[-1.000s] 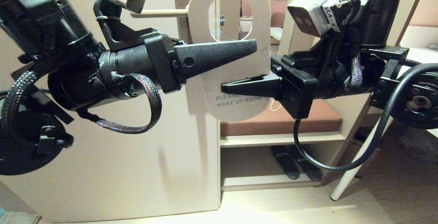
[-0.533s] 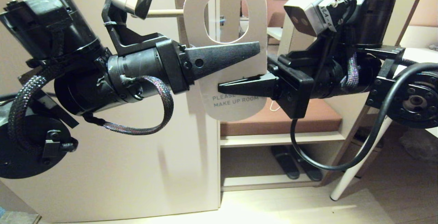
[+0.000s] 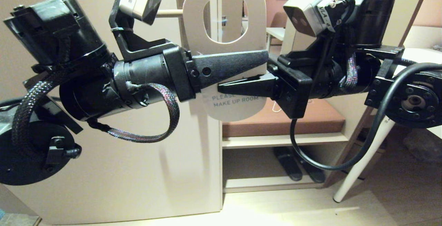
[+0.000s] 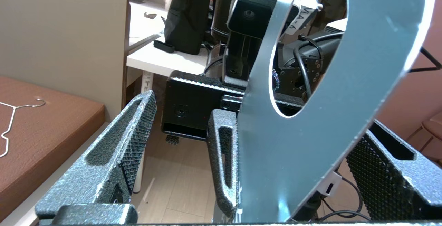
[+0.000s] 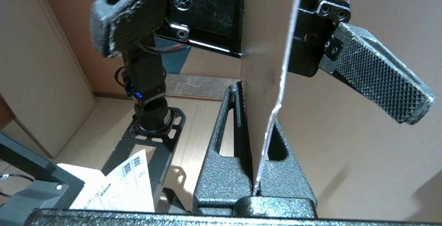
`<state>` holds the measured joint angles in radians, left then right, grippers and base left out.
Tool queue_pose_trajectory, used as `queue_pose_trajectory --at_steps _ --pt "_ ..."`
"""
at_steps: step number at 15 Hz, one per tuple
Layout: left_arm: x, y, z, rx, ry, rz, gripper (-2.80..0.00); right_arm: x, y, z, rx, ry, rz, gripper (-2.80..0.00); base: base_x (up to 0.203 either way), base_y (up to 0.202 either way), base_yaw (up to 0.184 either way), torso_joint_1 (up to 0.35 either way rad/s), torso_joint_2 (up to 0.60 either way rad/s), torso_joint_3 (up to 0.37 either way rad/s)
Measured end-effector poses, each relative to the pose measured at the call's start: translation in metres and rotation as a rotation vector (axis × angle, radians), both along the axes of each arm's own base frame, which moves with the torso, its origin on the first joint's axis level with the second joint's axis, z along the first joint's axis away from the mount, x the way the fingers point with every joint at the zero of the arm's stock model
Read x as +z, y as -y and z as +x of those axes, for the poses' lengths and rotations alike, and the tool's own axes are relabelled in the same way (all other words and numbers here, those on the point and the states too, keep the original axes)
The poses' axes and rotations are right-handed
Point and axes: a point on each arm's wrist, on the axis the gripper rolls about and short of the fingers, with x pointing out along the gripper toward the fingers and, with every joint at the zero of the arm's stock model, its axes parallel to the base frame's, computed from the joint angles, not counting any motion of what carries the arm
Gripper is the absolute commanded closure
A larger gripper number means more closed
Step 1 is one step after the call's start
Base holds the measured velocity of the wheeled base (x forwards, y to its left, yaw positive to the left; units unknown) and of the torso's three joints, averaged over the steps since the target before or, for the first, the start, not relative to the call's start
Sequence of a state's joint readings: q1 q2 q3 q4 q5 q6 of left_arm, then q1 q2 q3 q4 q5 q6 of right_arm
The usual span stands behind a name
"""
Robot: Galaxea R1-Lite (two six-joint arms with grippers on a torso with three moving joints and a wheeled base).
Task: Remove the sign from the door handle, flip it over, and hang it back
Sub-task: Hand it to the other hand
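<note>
Our right gripper (image 5: 257, 139) pinches the sign (image 3: 238, 15) — white face toward us; our left gripper (image 4: 255, 143) stands spread, one finger on each side of it.

the sign (image 3: 224, 81) looks smooth, glossy plastic; gripper fingers (image 4: 131, 139) are rough, knurled black plastic; the cable sleeve (image 3: 162, 115) is braided cloth.

Sign (image 3: 238, 106) – grey "PLEASE MAKE UP ROOM", wrist camera label (image 4: 297, 20) – "VLA-6"

The left gripper (image 3: 264, 58) reaches in level with its fingers spread wide, just above the right gripper (image 3: 221, 88), whose fingers are pressed together.
</note>
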<state>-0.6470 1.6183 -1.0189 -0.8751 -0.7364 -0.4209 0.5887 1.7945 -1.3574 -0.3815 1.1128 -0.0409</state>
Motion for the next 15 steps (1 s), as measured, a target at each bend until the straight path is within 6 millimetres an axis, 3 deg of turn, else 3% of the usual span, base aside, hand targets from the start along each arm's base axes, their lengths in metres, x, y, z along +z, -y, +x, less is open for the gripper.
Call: queue_pose_trajectory --at_steps 11,12,15 --pt "-0.0039 0.0011 0.0017 0.014 -0.003 0.001 -2.8 -0.0023 -0.0006 0.0009 0.0 -0.005 -0.004 0.0 0.0 0.0 0.0 0.0 0.0 0.0" --pt "-0.0038 0.0014 0.0021 0.014 0.001 -0.003 0.0 -0.0025 -0.0006 0.0008 0.0 -0.007 -0.004 0.0 0.0 0.0 0.0 0.0 0.0 0.0" --pt "-0.0052 0.0018 0.0027 0.018 -0.004 -0.004 0.0 -0.003 -0.0006 0.0008 0.0 -0.007 -0.005 0.0 0.0 0.0 0.0 0.0 0.0 0.0"
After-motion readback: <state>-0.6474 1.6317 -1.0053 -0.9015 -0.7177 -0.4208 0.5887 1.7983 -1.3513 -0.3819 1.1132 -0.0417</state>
